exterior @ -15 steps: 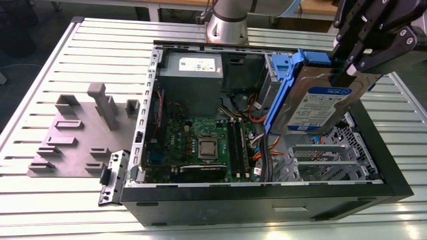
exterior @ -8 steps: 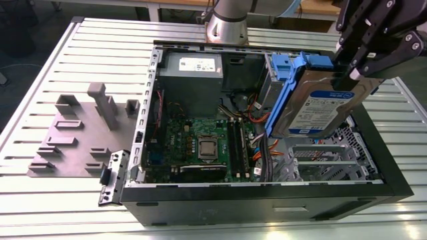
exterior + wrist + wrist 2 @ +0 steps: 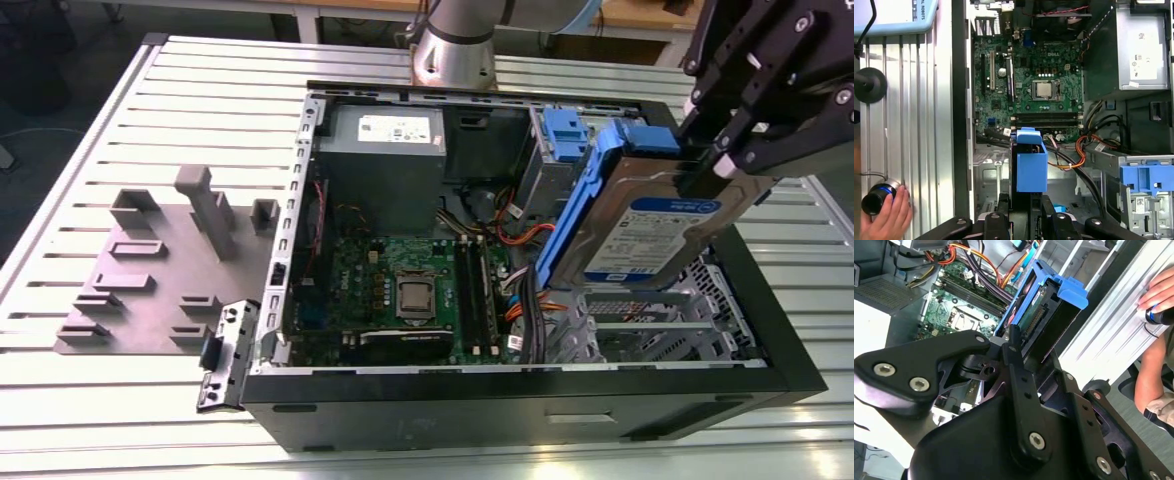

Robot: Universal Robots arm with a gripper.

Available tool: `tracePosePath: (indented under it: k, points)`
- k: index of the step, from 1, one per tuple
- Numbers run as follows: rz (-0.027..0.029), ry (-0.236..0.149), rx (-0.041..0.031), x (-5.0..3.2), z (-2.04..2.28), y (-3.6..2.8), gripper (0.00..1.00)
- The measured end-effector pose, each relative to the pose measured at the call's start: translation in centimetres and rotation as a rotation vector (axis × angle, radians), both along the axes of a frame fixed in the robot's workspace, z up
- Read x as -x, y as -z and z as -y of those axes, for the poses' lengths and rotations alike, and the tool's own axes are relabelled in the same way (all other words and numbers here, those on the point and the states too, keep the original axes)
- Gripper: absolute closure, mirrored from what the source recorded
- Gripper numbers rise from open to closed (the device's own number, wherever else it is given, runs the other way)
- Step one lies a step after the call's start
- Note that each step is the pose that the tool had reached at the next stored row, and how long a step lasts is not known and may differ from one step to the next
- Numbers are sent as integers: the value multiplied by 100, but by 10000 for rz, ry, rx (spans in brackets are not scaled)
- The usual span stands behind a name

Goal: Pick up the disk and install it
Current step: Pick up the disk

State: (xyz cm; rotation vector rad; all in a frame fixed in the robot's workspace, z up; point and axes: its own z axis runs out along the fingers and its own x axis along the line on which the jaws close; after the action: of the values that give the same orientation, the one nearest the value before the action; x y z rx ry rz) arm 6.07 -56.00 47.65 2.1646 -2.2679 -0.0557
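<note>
The disk (image 3: pixel 650 225), a silver drive with a white-and-blue label and blue plastic rails, hangs tilted on edge above the open computer case (image 3: pixel 534 400), over its right side in the exterior view. My gripper (image 3: pixel 707 172) is shut on the disk's upper end. In the first wrist view the disk's blue front edge (image 3: pixel 1031 167) points toward the motherboard, with the gripper (image 3: pixel 1024 220) behind it. The second wrist view has the disk (image 3: pixel 1054 302) clamped beyond my black fingers (image 3: pixel 1014 347).
Inside the case lie the motherboard (image 3: pixel 400 290), the grey power supply (image 3: pixel 387 140) and a metal cage with a blue latch (image 3: pixel 561 130). A grey fixture plate (image 3: pixel 147 270) sits at the exterior view's left. A person's hand (image 3: pixel 889 217) rests on the slatted table beside the case.
</note>
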Motion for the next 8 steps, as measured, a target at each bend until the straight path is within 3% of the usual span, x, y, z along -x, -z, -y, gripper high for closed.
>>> tracePosePath:
  k: [3, 8]
  points:
    - [0, 2, 0, -4, 27, 0, 65]
    - [0, 0, 0, -5, 29, 0, 65]
